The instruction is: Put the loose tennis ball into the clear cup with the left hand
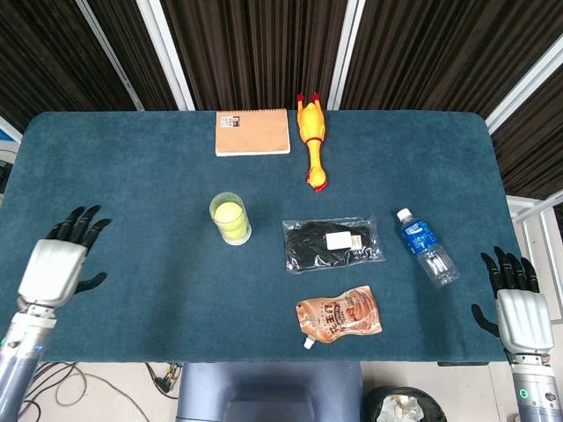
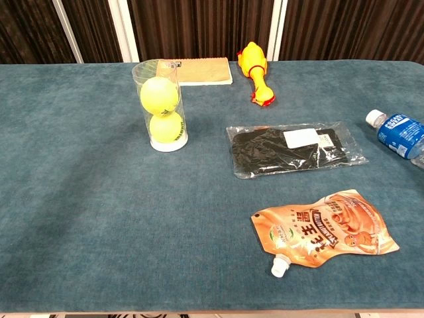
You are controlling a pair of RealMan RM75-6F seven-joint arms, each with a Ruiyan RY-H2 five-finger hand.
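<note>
The clear cup (image 1: pixel 231 220) (image 2: pixel 163 106) stands upright left of the table's middle. Two yellow tennis balls are stacked inside it, the upper ball (image 2: pixel 159 94) on the lower ball (image 2: pixel 165 126). My left hand (image 1: pixel 58 264) hovers at the table's near left edge, far from the cup, fingers spread and holding nothing. At the near right corner, off the table's edge, my right hand (image 1: pixel 515 299) is open and empty. Neither hand shows in the chest view.
A black packet in a clear bag (image 1: pixel 332 243) lies right of the cup. An orange pouch (image 1: pixel 339 316) sits near the front edge. A water bottle (image 1: pixel 426 246) lies on the right. A rubber chicken (image 1: pixel 311 141) and a tan notebook (image 1: pixel 252 133) are at the back.
</note>
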